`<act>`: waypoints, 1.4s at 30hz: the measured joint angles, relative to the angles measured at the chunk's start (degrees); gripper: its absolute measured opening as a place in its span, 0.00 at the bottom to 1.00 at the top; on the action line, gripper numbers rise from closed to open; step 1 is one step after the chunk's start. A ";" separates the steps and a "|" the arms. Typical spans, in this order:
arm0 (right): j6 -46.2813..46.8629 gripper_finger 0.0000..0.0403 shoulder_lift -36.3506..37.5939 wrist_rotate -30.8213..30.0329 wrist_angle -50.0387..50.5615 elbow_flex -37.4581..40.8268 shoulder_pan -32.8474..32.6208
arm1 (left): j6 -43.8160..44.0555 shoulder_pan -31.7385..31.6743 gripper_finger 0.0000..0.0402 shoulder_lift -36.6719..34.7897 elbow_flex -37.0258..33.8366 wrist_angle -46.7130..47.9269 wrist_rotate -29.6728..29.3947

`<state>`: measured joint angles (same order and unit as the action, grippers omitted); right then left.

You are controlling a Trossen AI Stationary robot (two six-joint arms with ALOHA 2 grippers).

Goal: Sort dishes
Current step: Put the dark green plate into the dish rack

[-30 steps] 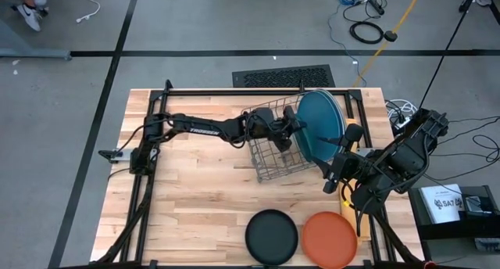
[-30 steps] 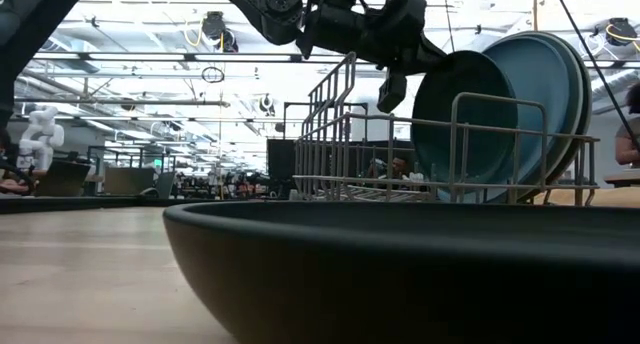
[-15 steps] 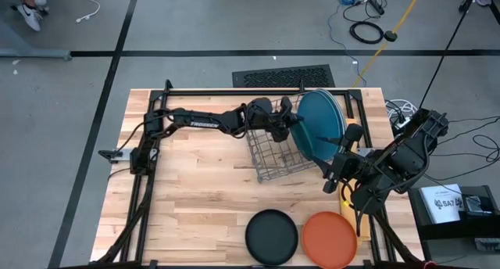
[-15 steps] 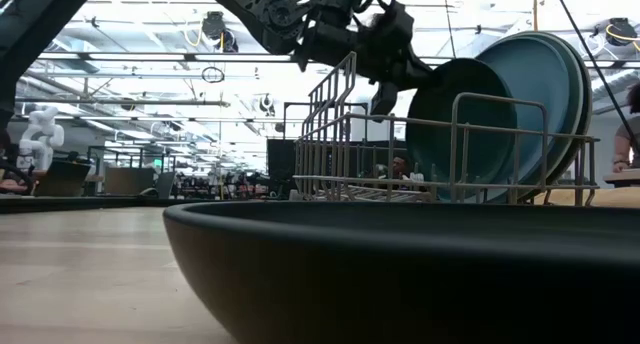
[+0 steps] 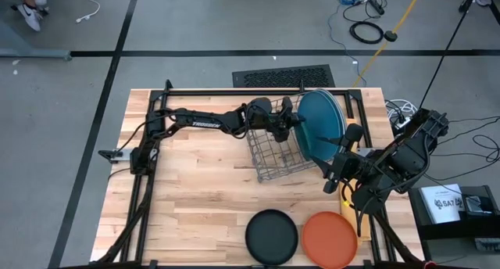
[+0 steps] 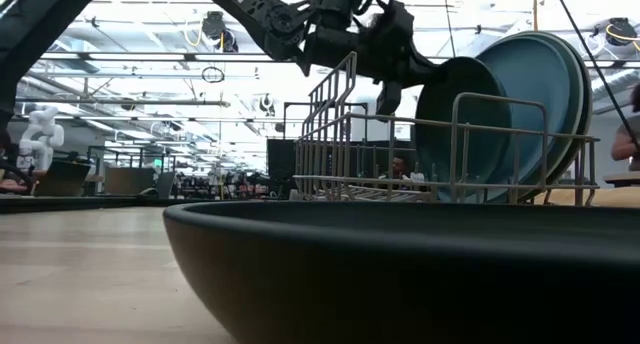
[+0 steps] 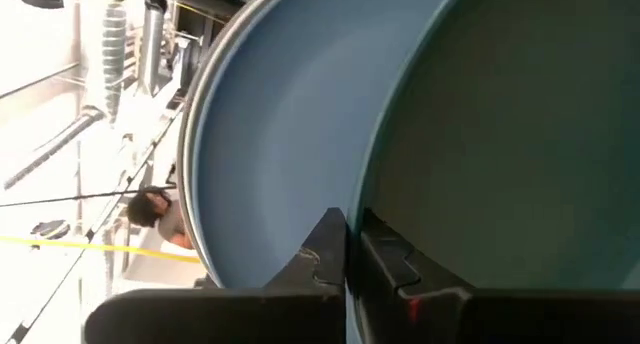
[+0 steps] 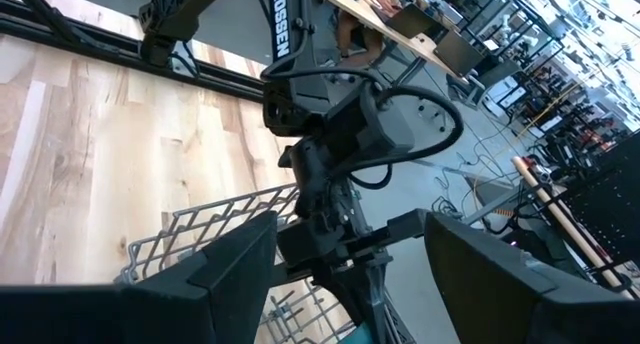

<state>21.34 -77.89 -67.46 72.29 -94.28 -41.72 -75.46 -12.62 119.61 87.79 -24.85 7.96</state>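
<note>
— Racked so far? Dark teal plate [image 6: 462, 124] upright in wire rack [image 5: 278, 150] with larger blue plates [image 5: 323, 120]; left gripper [image 5: 298, 122] fingers pinching its rim.

— Left? Black plate [image 5: 271, 236], orange plate [image 5: 330, 238] on near counter [image 5: 195, 191]; right gripper [image 5: 332, 177] spread, idle right.

Even overhead light, low view backlit w/ glare, foreground bowl blurred

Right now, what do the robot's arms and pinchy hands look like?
Both arms are dark, jointed tubes. The left arm has white TROSSEN lettering along it, and black cables loop around its wrist in the right wrist view. The left gripper has two flat black fingers. The right gripper has wide, blocky black fingers, and the right arm trails black cables.
</note>
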 joint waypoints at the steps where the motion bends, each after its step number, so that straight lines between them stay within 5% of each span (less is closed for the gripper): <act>1: -0.02 0.61 0.00 0.00 -0.02 0.00 0.01 | 0.02 -0.22 0.01 0.03 0.00 0.33 0.12; 18: -1.07 0.61 -0.02 -0.22 -0.17 0.00 0.16 | 4.66 -2.04 0.12 1.18 0.00 2.52 1.82; 27: -1.09 0.61 -0.02 -0.32 -0.13 0.00 0.16 | 9.49 -1.92 0.32 1.18 0.00 2.79 2.54; 33: -1.09 0.61 -0.02 -0.32 -0.13 0.00 0.16 | 10.65 -1.04 0.42 1.18 0.00 -0.28 -5.11; 42: -1.09 0.61 -0.01 -0.26 -0.11 0.00 0.16 | 11.29 0.68 0.43 1.18 3.71 4.65 -13.43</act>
<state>20.25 -77.90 -67.72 72.18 -94.28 -41.56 -64.17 -11.94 120.79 91.50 -20.21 -5.48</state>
